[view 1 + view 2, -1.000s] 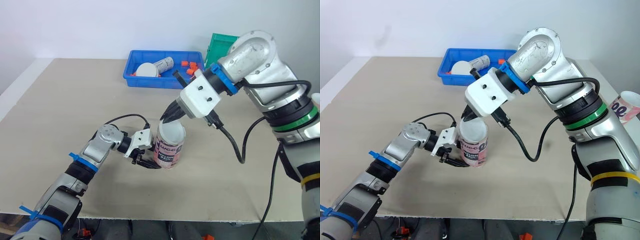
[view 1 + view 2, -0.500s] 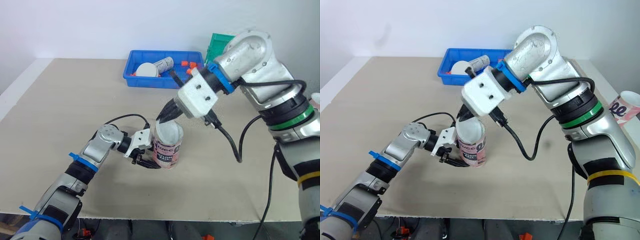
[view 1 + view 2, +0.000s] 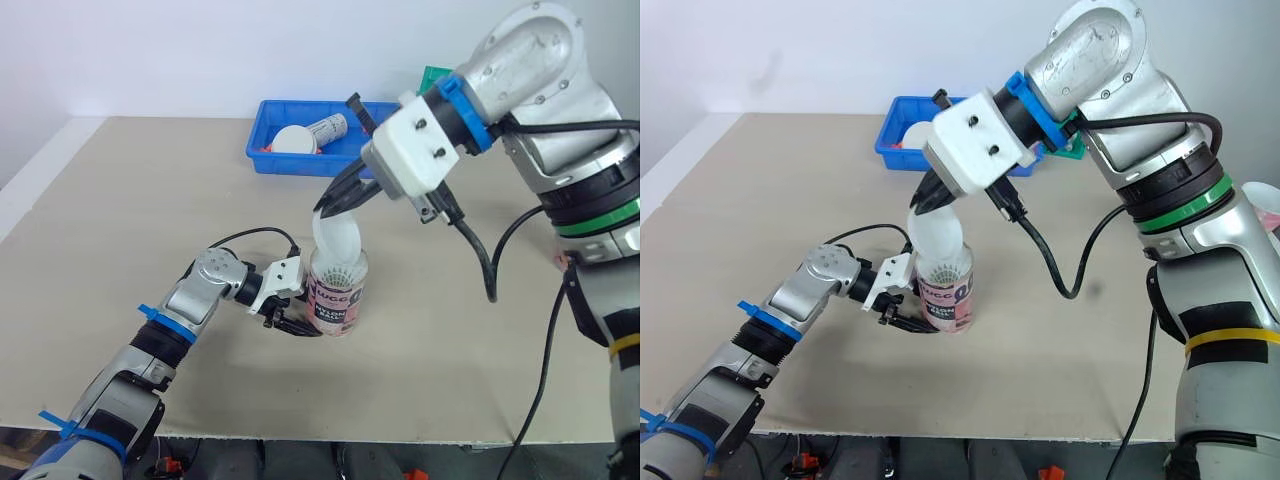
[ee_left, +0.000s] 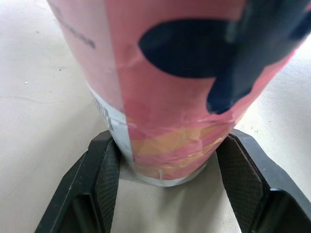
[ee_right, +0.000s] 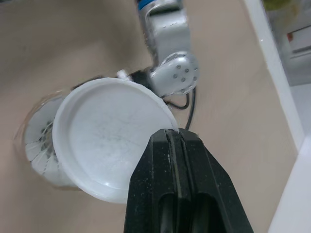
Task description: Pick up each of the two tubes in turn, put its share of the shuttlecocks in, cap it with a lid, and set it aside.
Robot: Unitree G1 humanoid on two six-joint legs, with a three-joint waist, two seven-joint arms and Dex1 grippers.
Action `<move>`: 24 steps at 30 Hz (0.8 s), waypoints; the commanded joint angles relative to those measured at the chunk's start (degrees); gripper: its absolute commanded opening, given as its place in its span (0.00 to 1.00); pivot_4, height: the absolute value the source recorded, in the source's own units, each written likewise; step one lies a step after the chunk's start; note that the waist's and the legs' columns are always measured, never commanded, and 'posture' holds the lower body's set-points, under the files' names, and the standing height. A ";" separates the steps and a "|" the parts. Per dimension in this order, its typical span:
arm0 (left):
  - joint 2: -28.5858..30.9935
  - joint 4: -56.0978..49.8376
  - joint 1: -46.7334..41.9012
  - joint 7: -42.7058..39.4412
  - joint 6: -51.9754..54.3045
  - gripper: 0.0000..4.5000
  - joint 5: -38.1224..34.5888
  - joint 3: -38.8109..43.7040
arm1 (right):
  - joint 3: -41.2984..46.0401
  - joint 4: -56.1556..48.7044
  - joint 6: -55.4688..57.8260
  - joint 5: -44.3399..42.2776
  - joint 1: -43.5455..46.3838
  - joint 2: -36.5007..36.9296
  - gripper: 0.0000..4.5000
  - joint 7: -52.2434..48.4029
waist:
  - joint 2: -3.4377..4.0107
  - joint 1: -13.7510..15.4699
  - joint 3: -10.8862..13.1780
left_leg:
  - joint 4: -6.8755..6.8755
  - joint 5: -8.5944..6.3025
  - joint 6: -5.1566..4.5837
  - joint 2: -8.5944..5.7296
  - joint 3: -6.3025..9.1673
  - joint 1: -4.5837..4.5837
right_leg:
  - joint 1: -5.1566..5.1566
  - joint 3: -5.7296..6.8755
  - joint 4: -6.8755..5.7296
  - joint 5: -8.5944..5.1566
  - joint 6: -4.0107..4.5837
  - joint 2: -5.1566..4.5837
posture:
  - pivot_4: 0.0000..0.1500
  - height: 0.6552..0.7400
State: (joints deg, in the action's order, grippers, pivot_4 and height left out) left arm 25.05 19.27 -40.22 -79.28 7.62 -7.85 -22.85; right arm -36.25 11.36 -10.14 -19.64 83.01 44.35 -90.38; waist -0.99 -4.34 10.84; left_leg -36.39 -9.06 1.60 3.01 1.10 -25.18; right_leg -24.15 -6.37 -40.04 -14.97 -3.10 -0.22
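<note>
A pink-labelled tube (image 3: 338, 302) stands upright on the tan table, with white shuttlecock feathers (image 5: 40, 145) showing in its mouth. My left gripper (image 3: 293, 320) is shut on the tube's base, one black finger (image 4: 104, 165) on each side. My right gripper (image 3: 327, 208) is shut on the rim of a white lid (image 3: 338, 240). The lid hangs tilted just above the tube's mouth, its lower edge close to the rim. In the right wrist view the lid's hollow side (image 5: 109, 141) faces the camera.
A blue bin (image 3: 262, 158) at the table's back holds a stack of shuttlecocks lying down, a white lid (image 3: 293, 140) and small orange pieces (image 3: 381, 135). A green bin (image 3: 436, 88) stands behind my right arm. A black cable loops beside the left wrist.
My right gripper has risen with the lid, which sat low on the tube's mouth before and now hangs tilted above it. The left gripper and tube have not moved.
</note>
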 commanded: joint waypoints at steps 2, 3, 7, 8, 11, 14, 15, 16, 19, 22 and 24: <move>0.51 0.68 -0.48 0.04 0.60 0.64 1.34 0.05 | -0.54 -2.51 -1.24 -0.04 0.07 0.97 0.01 -2.12 | 0.01 0.00 0.01 | 0.00 0.00 0.00 0.00 0.00 -0.01 | -0.02 0.00 -0.01 0.01 0.00 0.00 | 1.00 0.57; 0.51 0.67 -0.48 0.04 0.62 0.64 1.34 0.05 | -0.79 -2.84 -1.25 -0.14 -0.05 1.06 0.01 -2.12 | 0.01 0.00 0.01 | 0.00 0.00 0.00 0.00 0.01 -0.01 | -0.02 0.00 -0.01 0.01 0.00 0.00 | 1.00 0.57; 0.52 0.52 -0.41 0.11 0.74 0.64 1.30 0.13 | -1.86 -4.07 -2.15 0.99 -1.08 1.27 0.01 -2.12 | 0.01 0.01 0.01 | 0.01 0.00 0.00 0.00 0.01 -0.01 | -0.02 0.00 -0.01 -0.01 0.00 0.00 | 1.00 0.57; 0.53 0.51 -0.41 0.11 0.79 0.64 1.28 0.15 | -2.04 -4.20 -2.38 1.05 -1.07 1.33 0.01 -2.12 | 0.01 0.01 0.01 | 0.01 0.00 0.00 0.00 0.01 -0.01 | -0.02 0.00 0.00 0.00 -0.01 0.00 | 1.00 0.57; 0.63 0.48 -0.38 0.07 0.86 0.64 1.28 0.15 | -1.60 -4.00 -2.50 0.50 -0.88 0.74 0.01 -2.12 | 0.01 0.01 0.01 | 0.01 0.00 0.00 0.00 0.01 -0.01 | -0.02 0.00 0.00 0.00 0.00 0.00 | 1.00 0.57; 0.63 0.46 -0.41 0.04 0.90 0.64 1.30 0.13 | 0.45 -2.03 -0.89 -0.80 1.12 -0.87 0.01 -2.12 | 0.01 0.01 0.01 | 0.01 0.00 0.00 0.00 0.01 -0.01 | -0.02 0.00 0.00 0.00 0.00 0.00 | 1.00 0.57; 0.62 0.48 -0.43 0.04 0.87 0.64 1.31 0.13 | 0.83 -1.37 -0.64 -1.07 1.82 -1.19 0.01 -2.12 | 0.01 -0.01 0.01 | 0.01 0.00 0.00 0.01 0.01 -0.01 | -0.02 0.00 -0.01 0.00 0.01 0.00 | 1.00 0.57; 0.57 0.51 -0.47 0.09 0.85 0.64 1.31 0.14 | 1.15 -0.75 -0.73 -1.01 2.37 -1.42 0.01 -2.12 | 0.01 -0.01 0.01 | 0.01 0.00 0.00 0.01 0.01 -0.01 | -0.03 0.00 -0.01 0.01 0.01 0.00 | 1.00 0.57; 0.47 0.67 -0.57 0.16 0.80 0.64 1.32 0.15 | 1.66 0.08 -1.41 -0.81 3.06 -1.70 0.01 -2.12 | 0.01 0.00 0.01 | 0.01 0.00 0.00 0.01 0.02 -0.02 | -0.03 0.01 -0.01 0.01 0.01 0.01 | 1.00 0.57; 0.48 0.65 -0.57 0.14 0.80 0.64 1.34 0.13 | 1.93 0.67 -1.94 -1.12 4.30 -1.56 0.01 -2.12 | 0.01 0.01 0.01 | 0.01 0.00 0.00 0.00 0.01 -0.02 | -0.02 0.01 0.00 -0.01 0.00 0.00 | 1.00 0.57; 0.50 0.70 -0.55 0.09 0.79 0.64 1.31 0.15 | 1.67 0.72 -2.13 -1.31 4.92 -1.29 0.01 -2.12 | 0.01 0.01 0.01 | 0.02 0.00 0.00 0.00 0.01 -0.02 | -0.04 0.01 -0.01 -0.01 0.01 0.01 | 1.00 0.57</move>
State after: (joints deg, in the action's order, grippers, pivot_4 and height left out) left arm 25.17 19.25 -40.33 -79.33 7.84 -7.81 -22.75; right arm -36.70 12.58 -11.46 -19.96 85.38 42.49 -90.42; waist -0.97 -4.34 10.85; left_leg -36.37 -9.06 1.60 3.01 1.11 -25.20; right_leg -24.19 -6.36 -40.05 -14.98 -3.09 -0.22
